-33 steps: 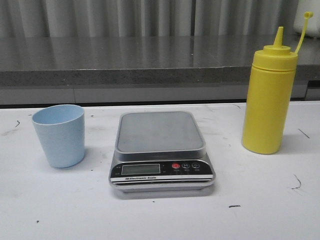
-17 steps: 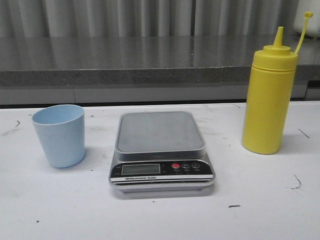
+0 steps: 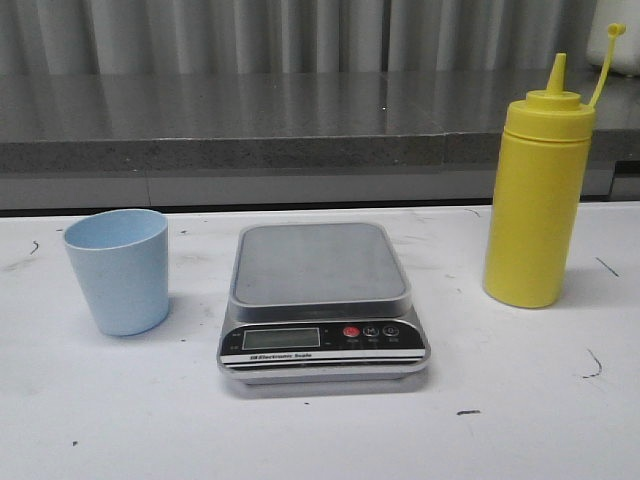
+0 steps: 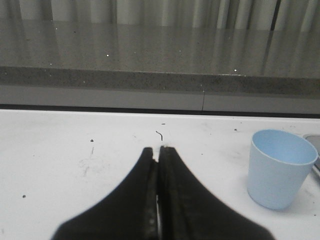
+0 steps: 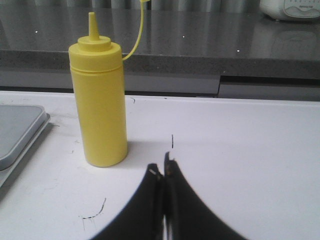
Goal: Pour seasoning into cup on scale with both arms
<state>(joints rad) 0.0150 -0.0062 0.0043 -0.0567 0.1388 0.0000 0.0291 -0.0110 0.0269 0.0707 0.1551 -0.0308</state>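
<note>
Nothing done: pale blue plastic cup (image 3: 117, 271) beside silver-grey digital scale (image 3: 322, 300), yellow squeeze bottle (image 3: 538, 197) untouched; both grippers' (image 4: 159, 150) (image 5: 163, 167) jaws closed, empty.

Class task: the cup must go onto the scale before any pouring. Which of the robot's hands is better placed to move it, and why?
The left. The cup stands left of the scale, and shows close beside the shut left hand. The right hand faces the seasoning bottle instead.

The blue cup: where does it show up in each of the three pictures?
Front view: the cup stands at the left, on the table beside the scale.
Left wrist view: cup at the right edge.
Right wrist view: not in it.
Shared landmark: the scale, whose corner peeks in beside the cup.
</note>
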